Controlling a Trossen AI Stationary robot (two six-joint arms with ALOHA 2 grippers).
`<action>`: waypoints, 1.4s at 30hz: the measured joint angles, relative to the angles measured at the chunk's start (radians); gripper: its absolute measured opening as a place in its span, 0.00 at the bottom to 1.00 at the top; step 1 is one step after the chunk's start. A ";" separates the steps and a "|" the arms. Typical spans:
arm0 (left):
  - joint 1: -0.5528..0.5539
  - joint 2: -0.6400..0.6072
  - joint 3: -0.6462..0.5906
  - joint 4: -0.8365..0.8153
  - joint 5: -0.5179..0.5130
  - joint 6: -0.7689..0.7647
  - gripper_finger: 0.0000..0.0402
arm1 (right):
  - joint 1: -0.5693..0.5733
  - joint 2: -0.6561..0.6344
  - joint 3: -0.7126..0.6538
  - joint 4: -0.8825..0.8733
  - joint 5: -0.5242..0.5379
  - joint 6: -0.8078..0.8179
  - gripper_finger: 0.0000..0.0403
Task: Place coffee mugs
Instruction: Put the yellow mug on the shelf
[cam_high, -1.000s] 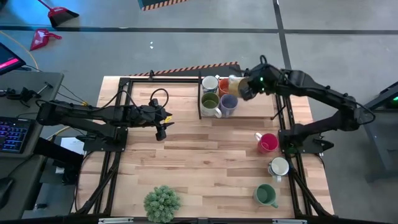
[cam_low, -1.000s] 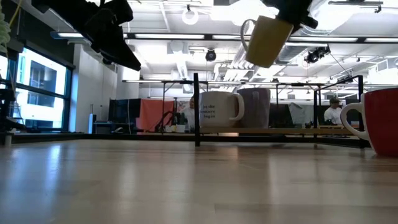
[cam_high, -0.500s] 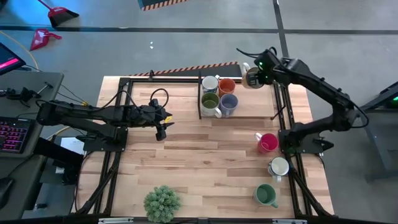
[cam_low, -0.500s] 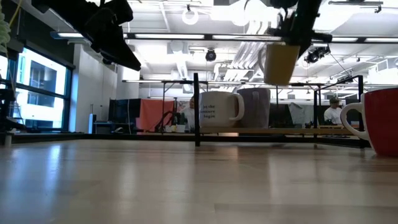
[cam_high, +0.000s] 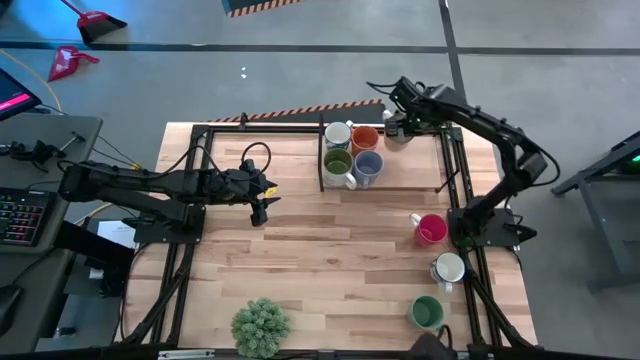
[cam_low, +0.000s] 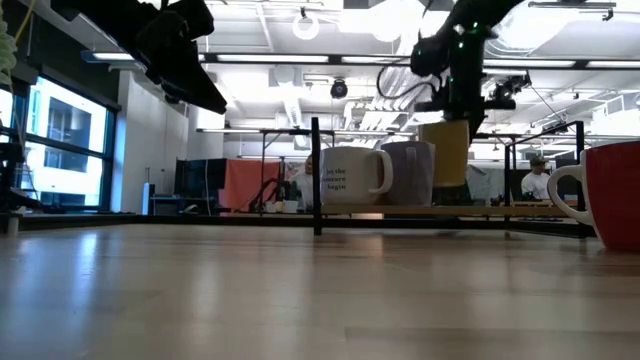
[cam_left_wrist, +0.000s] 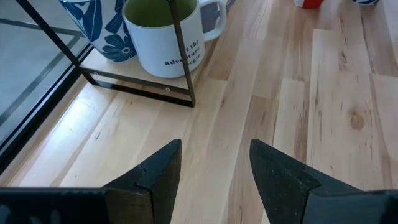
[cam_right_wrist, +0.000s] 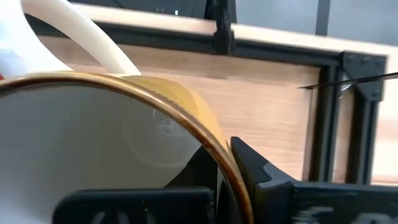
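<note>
The right gripper (cam_high: 397, 128) grips a yellow mug (cam_low: 445, 153) by its rim, just beside the orange mug (cam_high: 365, 139) on the rack (cam_high: 322, 170). The left gripper (cam_high: 259, 205) hangs well away from the rack, fingers apart, holding nothing.

Bright, even overhead light with soft shadows; the low view's near tabletop (cam_low: 300, 300) is blurred.
</note>
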 joint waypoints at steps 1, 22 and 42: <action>0.000 0.000 0.000 0.000 0.000 0.000 0.45 | -0.006 0.013 0.000 0.000 -0.012 -0.001 0.00; 0.000 0.000 0.000 0.000 0.000 0.002 0.45 | -0.038 0.115 -0.001 0.036 -0.073 -0.036 0.00; 0.000 0.000 0.000 0.000 0.000 0.002 0.45 | -0.038 0.115 -0.001 0.006 -0.066 -0.006 0.00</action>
